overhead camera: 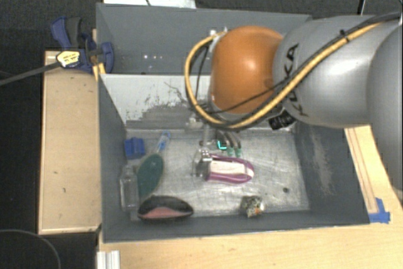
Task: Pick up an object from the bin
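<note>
Grey metal bin [277,157], seen from above, its floor scuffed; we list the contents from the claw [208,159] outward.

Claw: low over the middle of the bin floor, beneath the orange cover [242,69] on the wrist. We cannot tell whether it is open or closed.

Arm [352,72]: silver, entering from the right, with a yellow-and-black cable [196,101] looped round the cover.

Item 1, white-and-purple oblong thing [232,170]: flat on the mid floor, its left end right at the claw's tip. We cannot tell whether it is gripped.

Item 2, small crumpled metallic scrap [252,205]: near the front wall, just right of item 1 and apart from it.

Item 3, dark green oval thing [150,174]: left of the claw, lying lengthwise.

Item 4, slim blue pen-like stick [162,142]: just above the green oval.

Item 5, small blue block [133,147]: near the left wall.

Item 6, clear plastic piece [128,189]: against the left wall, beside the green oval.

Item 7, black-and-pink oval thing [165,208]: front left corner, well apart from the claw.
</note>
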{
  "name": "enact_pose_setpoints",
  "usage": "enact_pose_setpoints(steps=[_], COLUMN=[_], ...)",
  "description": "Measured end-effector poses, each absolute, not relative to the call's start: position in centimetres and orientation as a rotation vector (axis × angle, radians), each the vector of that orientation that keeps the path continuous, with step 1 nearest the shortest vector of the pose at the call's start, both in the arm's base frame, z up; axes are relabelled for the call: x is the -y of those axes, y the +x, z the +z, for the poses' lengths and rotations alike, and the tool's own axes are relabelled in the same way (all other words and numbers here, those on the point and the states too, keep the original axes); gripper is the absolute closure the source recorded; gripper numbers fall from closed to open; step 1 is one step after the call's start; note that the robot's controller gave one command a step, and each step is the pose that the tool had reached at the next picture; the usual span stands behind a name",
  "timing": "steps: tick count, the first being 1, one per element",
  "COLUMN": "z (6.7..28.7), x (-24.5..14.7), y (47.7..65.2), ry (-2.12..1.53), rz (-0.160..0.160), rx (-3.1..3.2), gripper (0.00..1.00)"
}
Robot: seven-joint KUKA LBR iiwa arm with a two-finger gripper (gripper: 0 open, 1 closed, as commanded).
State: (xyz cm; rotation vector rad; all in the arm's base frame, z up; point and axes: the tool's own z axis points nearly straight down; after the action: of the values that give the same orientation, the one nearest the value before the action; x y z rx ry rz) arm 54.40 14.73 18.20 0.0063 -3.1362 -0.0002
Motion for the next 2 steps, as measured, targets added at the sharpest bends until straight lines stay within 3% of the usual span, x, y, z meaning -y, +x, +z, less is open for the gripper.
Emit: enact_pose_setpoints(steps=[1, 2], z=[7.0, 9.8], x=[-8.9, -3.6], y=[55.1, 54.2], ry=[-0.018, -0.330], rz=[-0.005, 0.002], rx=[3.148, 3.126], gripper=[0.00, 0.00])
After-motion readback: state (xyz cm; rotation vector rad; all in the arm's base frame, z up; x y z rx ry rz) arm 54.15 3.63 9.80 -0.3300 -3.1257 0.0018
